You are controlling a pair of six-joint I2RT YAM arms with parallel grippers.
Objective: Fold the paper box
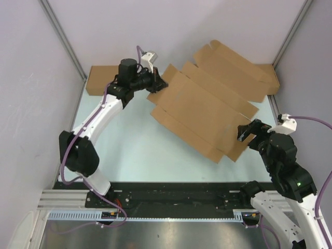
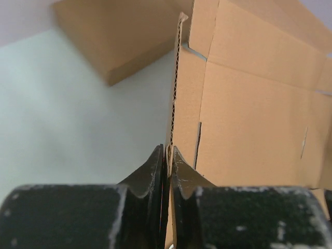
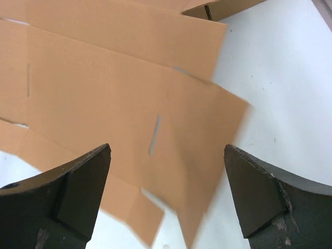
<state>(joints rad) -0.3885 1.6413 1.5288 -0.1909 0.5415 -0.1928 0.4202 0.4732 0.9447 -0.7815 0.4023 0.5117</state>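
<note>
My left fingers (image 2: 151, 174) pinch shut on the 9 o'clock flap of the flat paper box (image 1: 202, 104), spread toward 1 o'clock on the worktop (image 1: 135, 145); my right fingers (image 3: 78, 181) gape empty over its 4 o'clock corner. That thin bite could slip, I judge, skidding the sheet.

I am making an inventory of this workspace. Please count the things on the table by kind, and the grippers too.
Flat, unfolded paper box: 1
Compact cardboard boxes: 2, the left box and the right box, which is partly behind the sheet
Grippers: 2, the left gripper and the right gripper
Total: 5
</note>
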